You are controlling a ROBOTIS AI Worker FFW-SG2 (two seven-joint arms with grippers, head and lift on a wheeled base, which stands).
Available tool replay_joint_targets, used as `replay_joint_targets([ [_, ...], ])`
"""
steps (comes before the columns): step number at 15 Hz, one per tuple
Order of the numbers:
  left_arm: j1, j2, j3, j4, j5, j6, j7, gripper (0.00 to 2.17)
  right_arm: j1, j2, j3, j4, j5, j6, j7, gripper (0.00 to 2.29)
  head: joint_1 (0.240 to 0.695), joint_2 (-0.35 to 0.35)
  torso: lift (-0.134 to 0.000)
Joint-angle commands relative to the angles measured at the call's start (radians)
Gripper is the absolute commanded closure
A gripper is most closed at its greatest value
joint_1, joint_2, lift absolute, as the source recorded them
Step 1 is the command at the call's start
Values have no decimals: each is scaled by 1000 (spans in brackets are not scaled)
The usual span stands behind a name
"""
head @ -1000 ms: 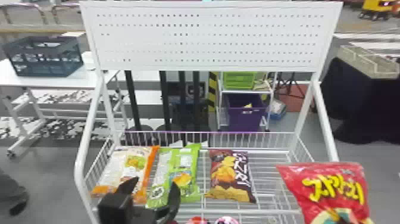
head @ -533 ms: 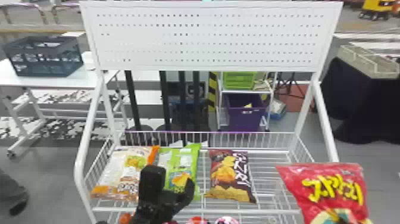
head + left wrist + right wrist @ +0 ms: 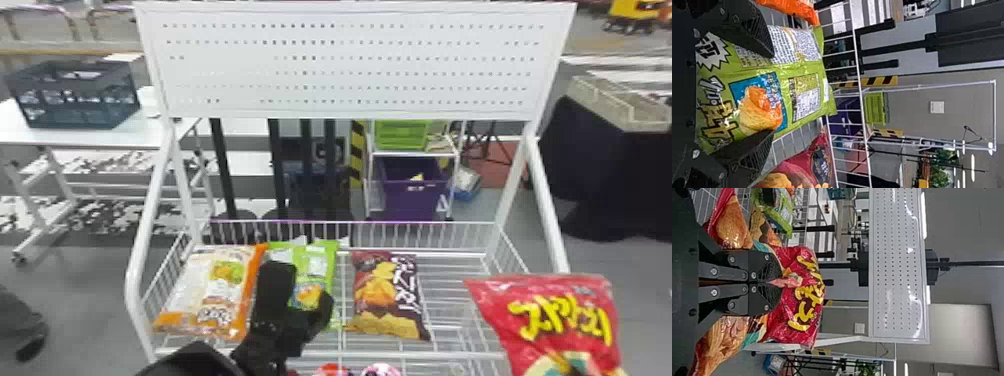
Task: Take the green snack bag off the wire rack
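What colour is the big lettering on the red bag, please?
The lettering is yellow, clearest in the right wrist view.

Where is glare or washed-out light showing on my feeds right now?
Left wrist view: small bright glints on the green snack bag, plus bright ceiling light strips in the background. Right wrist view: curved reflections on the white panel, highlights on the red snack bag. Head view: some of the panel's holes fade into its white.

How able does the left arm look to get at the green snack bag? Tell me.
Probably yes: the left claw is open, its fingers spread toward either side of the green snack bag, and nothing seems to block it.
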Motion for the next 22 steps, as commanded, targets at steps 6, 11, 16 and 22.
replay_joint_targets([
  [6,29,13,28,-23,24,29,-3,1723,-17,-4,5,7,-1,9,0,2175,499,0,0],
  [11,84,26,62,-121,11,29,18,1791,-18,-4,5,6,-1,9,0,2175,499,0,0],
  [16,232,63,174,-370,1,51,26,1787,-21,-3,10,4,-1,9,0,2175,499,0,0],
  [22,313,89,272,-505,28,81,-5,1787,-24,-4,18,4,0,6,0,2175,499,0,0],
])
